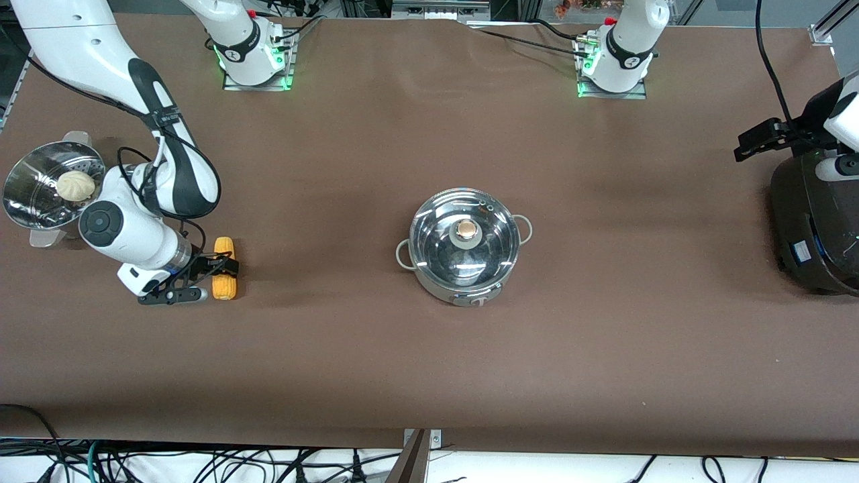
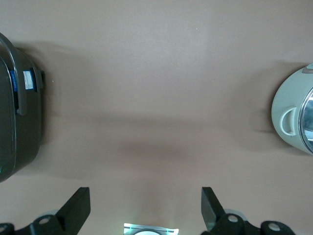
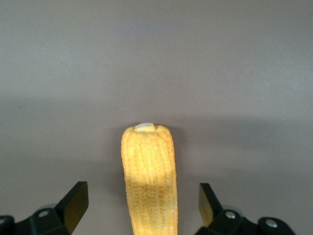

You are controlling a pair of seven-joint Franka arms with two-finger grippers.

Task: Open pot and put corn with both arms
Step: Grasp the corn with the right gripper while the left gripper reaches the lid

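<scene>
The corn (image 1: 223, 278) lies on the brown table toward the right arm's end. My right gripper (image 1: 213, 278) is low over it and open. In the right wrist view the corn (image 3: 149, 176) lies between the fingers of the right gripper (image 3: 144, 205), with a gap on each side. The pot (image 1: 465, 245) stands mid-table with its glass lid and tan knob (image 1: 467, 230) on. My left gripper (image 1: 755, 141) hangs open over the table beside the black cooker, holding nothing. The left wrist view shows the left gripper (image 2: 145, 205) above bare table, with the pot (image 2: 293, 117) at the edge.
A steel steamer pot (image 1: 40, 201) with a white bun (image 1: 76, 186) stands at the right arm's end, close to that arm's wrist. A large black cooker (image 1: 815, 228) sits at the left arm's end. Cables hang along the table's front edge.
</scene>
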